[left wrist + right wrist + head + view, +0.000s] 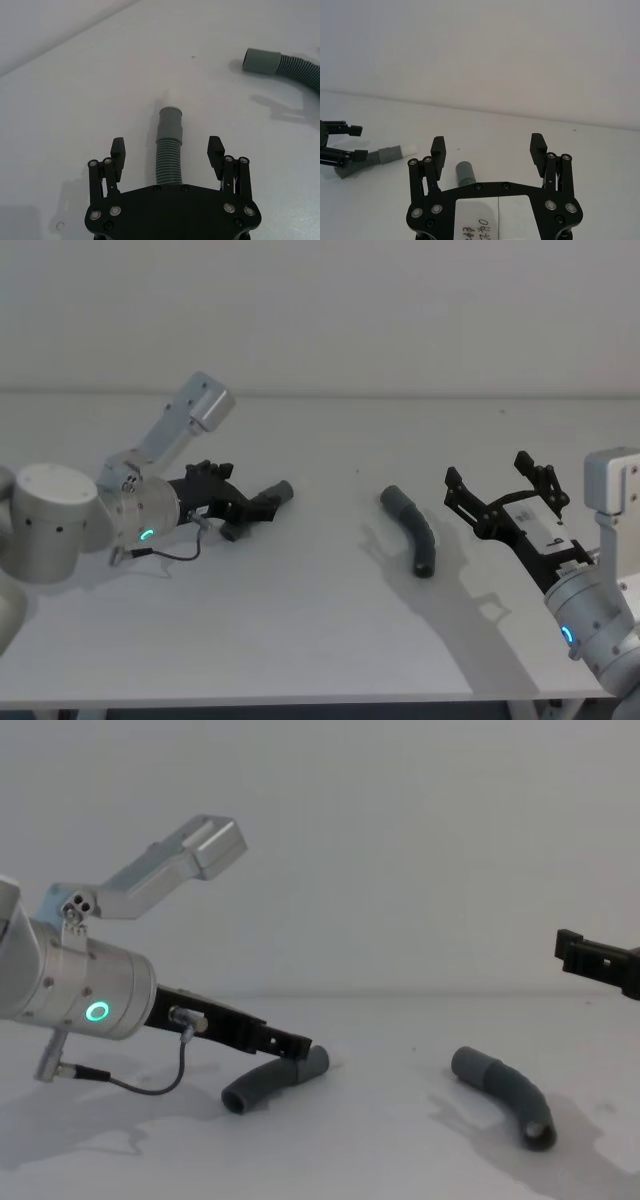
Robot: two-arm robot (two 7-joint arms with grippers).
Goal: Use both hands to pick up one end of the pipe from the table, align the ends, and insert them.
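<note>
Head view: left gripper [256,508] sits low over the table [300,630], straddling the left pipe piece [282,490]. Right gripper [487,470] is spread wide, near the right pipe piece [412,530].
Left wrist view: fingers apart, not touching the pipe.
Right wrist view: fingers apart, nothing held.
Chest view: both pieces lie on the table, well apart.

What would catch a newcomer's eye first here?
The left gripper reaches low over the white table, its jaws open on either side of one ribbed grey pipe piece. To the right the second pipe piece lies alone, with the right gripper raised beside it, jaws open.
</note>
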